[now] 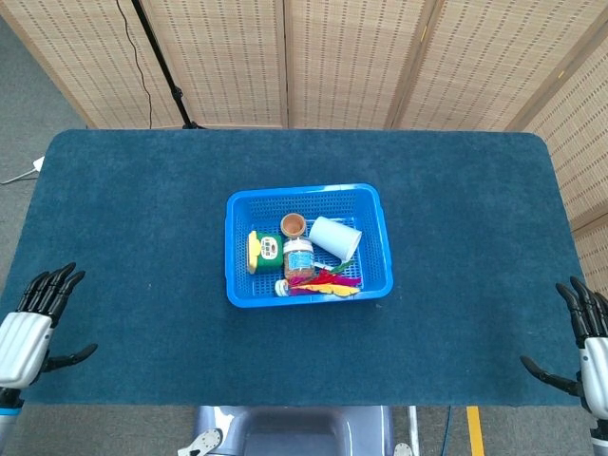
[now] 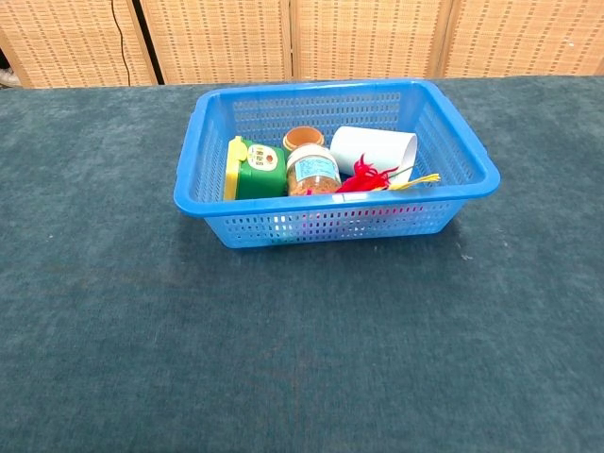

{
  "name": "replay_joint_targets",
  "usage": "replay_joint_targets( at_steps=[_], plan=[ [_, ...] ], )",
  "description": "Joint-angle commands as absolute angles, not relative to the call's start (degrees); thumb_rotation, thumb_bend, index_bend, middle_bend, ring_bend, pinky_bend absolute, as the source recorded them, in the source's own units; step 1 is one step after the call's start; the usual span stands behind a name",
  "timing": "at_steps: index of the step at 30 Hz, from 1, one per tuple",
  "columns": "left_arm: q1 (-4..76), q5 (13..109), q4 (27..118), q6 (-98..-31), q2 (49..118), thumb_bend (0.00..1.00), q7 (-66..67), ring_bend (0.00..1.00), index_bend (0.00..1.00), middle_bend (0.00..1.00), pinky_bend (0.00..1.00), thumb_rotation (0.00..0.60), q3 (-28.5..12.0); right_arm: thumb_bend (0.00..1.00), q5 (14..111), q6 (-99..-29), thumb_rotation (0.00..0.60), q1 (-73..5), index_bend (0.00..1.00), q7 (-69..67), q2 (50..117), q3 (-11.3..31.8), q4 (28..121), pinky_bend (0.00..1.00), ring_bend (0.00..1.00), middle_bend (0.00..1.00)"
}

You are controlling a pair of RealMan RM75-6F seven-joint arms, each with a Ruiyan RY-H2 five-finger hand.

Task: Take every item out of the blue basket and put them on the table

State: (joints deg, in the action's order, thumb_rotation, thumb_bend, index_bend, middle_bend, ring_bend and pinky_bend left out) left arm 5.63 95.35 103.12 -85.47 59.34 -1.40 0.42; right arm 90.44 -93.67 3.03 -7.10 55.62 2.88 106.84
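Note:
The blue basket stands at the middle of the table. Inside lie a green and yellow container, a clear jar of brown bits, a small brown cup, a white cylinder on its side, and red and yellow feathers. My left hand is at the table's near left corner, open and empty. My right hand is at the near right corner, fingers spread, holding nothing. Neither hand shows in the chest view.
Dark blue cloth covers the table. Woven screens stand behind the far edge, with a black stand at the back left. Bare cloth surrounds the basket on all sides.

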Motion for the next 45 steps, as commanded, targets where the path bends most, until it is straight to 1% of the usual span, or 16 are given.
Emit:
replay_joint_targets(
  at_steps=[1,5,9,10,13,15,19,22,28,31,37,41,45],
  plan=[
    [10.58,95.12,108.03,-80.05,57.50,0.00,3.51,0.00,0.00,0.00,0.00,0.600,-2.45,0.00,89.85,-93.42,0.600,2.88,0.00,-7.58,55.36,3.16,106.89,0.00,0.00,0.00],
    [16.70,92.45,112.82,-72.41,56.98,0.00,8.58,0.00,0.00,0.00,0.00,0.600,-5.78,0.00,88.51,-93.24,0.600,2.76,0.00,-8.46,55.10,3.78,106.74,0.00,0.00,0.00],
    [22.75,88.21,114.64,-65.41,59.13,0.00,13.57,0.00,0.00,0.00,0.00,0.600,-9.22,0.00,87.01,-92.30,0.600,2.39,0.00,-9.19,54.88,4.26,106.43,0.00,0.00,0.00],
    [24.84,86.15,114.77,-63.05,60.32,0.00,15.22,0.00,0.00,0.00,0.00,0.600,-10.37,0.00,86.46,-91.84,0.600,2.20,0.00,-9.40,54.83,4.42,106.34,0.00,0.00,0.00],
    [28.77,81.03,114.52,-58.73,62.79,0.00,18.57,0.00,0.00,0.00,0.00,0.600,-12.43,0.00,85.46,-90.96,0.600,1.83,0.00,-9.63,54.76,4.70,106.18,0.00,0.00,0.00],
    [32.61,75.62,113.51,-55.27,65.32,0.00,22.44,0.00,0.00,0.00,0.00,0.600,-14.24,0.00,84.57,-90.15,0.600,1.47,0.00,-9.66,54.76,4.96,106.04,0.00,0.00,0.00],
    [39.19,65.91,110.50,-51.40,70.13,0.00,28.34,0.00,0.00,0.00,0.00,0.600,-16.83,0.00,82.91,-88.79,0.600,0.87,0.00,-9.31,54.92,5.42,105.84,0.00,0.00,0.00],
    [43.78,57.93,107.27,-50.52,73.82,0.00,32.95,0.00,0.00,0.00,0.00,0.600,-17.80,0.00,81.39,-87.86,0.600,0.40,0.00,-8.97,55.08,5.95,105.63,0.00,0.00,0.00],
    [52.17,43.16,101.20,-50.11,79.95,0.00,39.92,0.00,0.00,0.00,0.00,0.600,-18.28,0.00,78.42,-86.20,0.600,-0.39,0.00,-8.99,55.23,7.05,104.95,0.00,0.00,0.00],
    [54.56,39.32,99.11,-50.07,81.68,0.00,41.67,0.00,0.00,0.00,0.00,0.600,-18.02,0.00,77.49,-85.71,0.600,-0.62,0.00,-9.03,55.28,7.40,104.70,0.00,0.00,0.00],
    [61.32,27.97,92.12,-49.96,86.86,0.00,45.77,0.00,0.00,0.00,0.00,0.600,-17.22,0.00,75.57,-84.15,0.600,-1.40,0.00,-8.72,55.51,8.07,104.09,0.00,0.00,0.00],
    [63.83,23.15,89.80,-49.55,88.38,0.00,47.00,0.00,0.00,0.00,0.00,0.600,-16.13,0.00,74.47,-83.44,0.600,-1.73,0.00,-8.50,55.66,8.43,103.81,0.00,0.00,0.00],
    [65.39,20.50,87.45,-49.68,89.83,0.00,47.01,0.00,0.00,0.00,0.00,0.600,-15.22,0.00,73.72,-82.76,0.600,-2.10,0.00,-8.10,55.88,8.67,103.53,0.00,0.00,0.00]
  ],
)
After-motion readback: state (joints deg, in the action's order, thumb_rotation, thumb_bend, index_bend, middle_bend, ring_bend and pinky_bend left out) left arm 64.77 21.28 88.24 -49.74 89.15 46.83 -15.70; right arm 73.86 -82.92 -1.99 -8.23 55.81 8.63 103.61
